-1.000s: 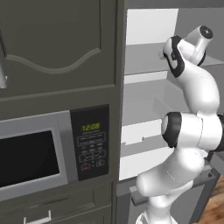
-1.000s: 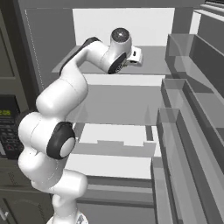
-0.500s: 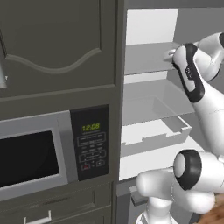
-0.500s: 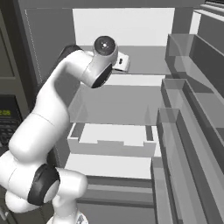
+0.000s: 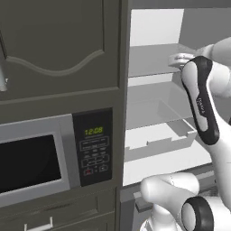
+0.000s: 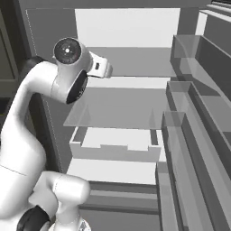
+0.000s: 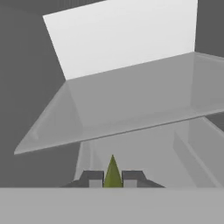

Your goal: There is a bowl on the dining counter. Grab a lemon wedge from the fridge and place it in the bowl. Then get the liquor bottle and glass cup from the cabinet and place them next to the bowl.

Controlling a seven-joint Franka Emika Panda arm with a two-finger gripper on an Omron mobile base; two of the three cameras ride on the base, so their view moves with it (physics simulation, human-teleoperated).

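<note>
Clearly, the lemon wedge (image 7: 112,173) is clamped between the closed pincer (image 7: 112,179) fingertips, held at the front of the open fridge (image 6: 135,54), just in front of its glass shelf (image 7: 127,105).

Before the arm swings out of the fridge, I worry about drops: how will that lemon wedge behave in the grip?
The lemon wedge looks small against the fingertips, so probably light. It tapers to a thin point, but the gripper likely pinches a wide, soft section that could squash or slip. Wedge-shaped, it seems unlikely to roll if dropped.
</note>
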